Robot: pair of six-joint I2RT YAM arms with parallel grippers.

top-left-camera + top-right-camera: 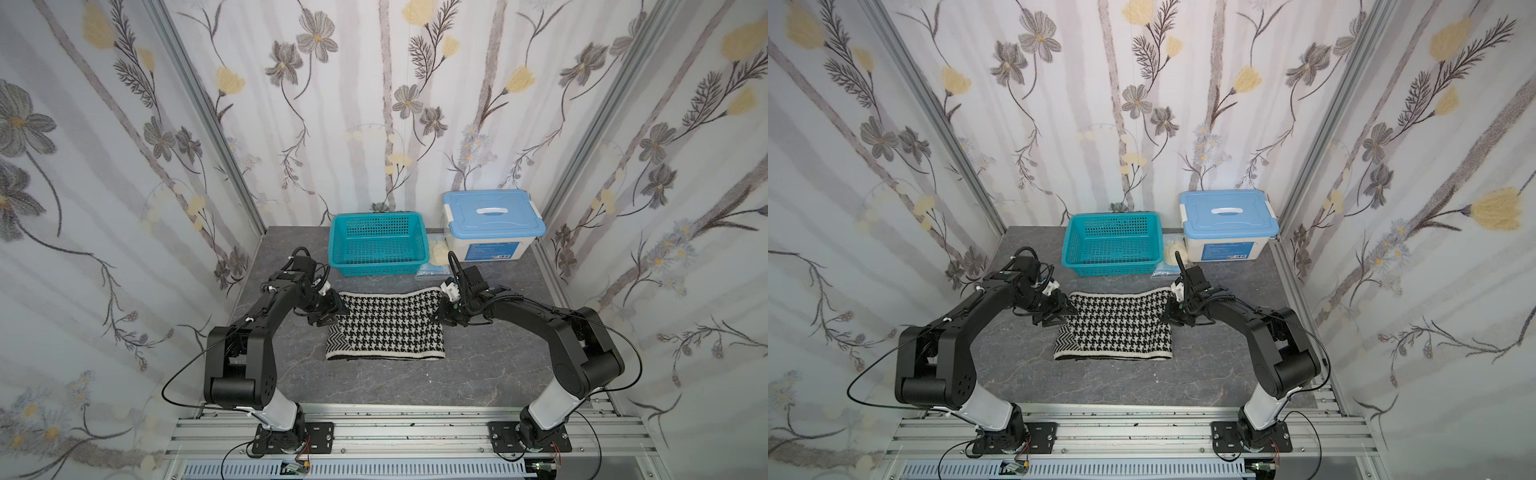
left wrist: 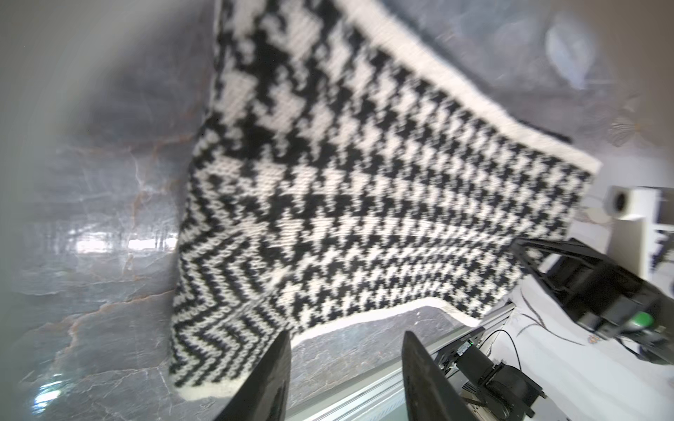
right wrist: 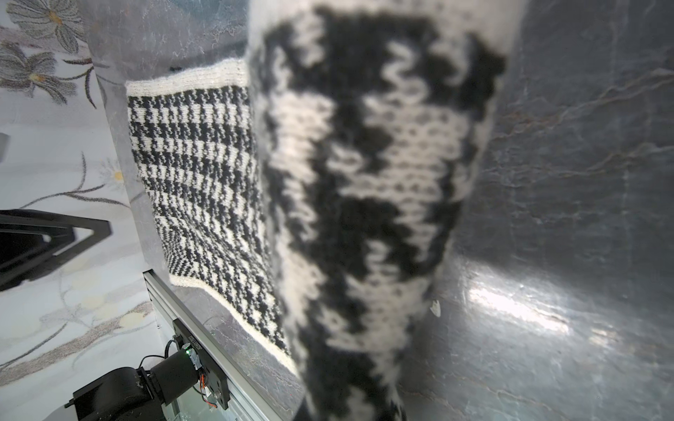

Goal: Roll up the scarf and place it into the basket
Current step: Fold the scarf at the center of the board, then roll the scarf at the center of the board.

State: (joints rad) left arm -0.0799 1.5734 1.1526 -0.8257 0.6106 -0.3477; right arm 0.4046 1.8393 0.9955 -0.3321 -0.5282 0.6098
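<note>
Both top views bright and evenly lit from overhead, sharp across the whole field, with only faint, soft-edged shadow on the grey table (image 1: 374, 386) and some wide-angle stretch toward the corners. Left wrist view soft with motion blur across the scarf (image 2: 364, 182), hazed pale and out of focus down one side, streaked with white glare on the polished table top. Right wrist view badly defocused on the near fold of scarf filling the middle, crisper on the cloth farther off, with one strong glare patch on the table.

Scarf (image 1: 386, 324) before basket (image 1: 337, 243); lump (image 1: 438, 251) perhaps beside.
</note>
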